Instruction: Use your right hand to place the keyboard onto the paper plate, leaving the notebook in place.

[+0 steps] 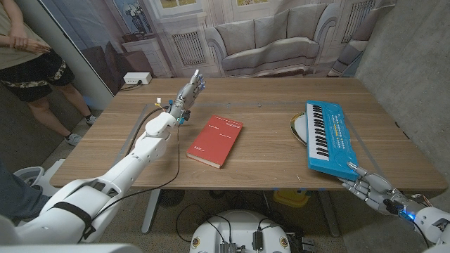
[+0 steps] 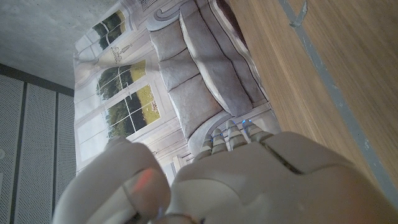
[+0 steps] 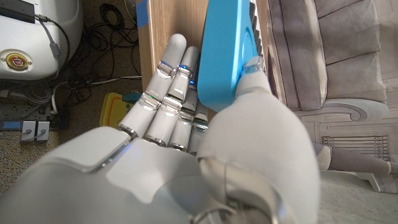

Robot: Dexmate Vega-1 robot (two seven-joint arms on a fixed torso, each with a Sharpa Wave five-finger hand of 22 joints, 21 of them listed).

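Head view showed our right robot hand [image 1: 370,188] gripping the blue keyboard's [image 1: 329,137] near end, its far end over the paper plate [image 1: 297,128]; we judged it best lowered level, well apart from the red notebook [image 1: 216,140], onto the surface [image 1: 267,169]

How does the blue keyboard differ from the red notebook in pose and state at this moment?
The keyboard is blue with white and black keys; the notebook is red with white lettering. The keyboard is gripped at its near end by the right hand and lies partly over the paper plate; the notebook lies free, untouched by either hand. The keyboard sits at the right side of the table, the notebook near the middle. Both are long, flat and set at an angle.
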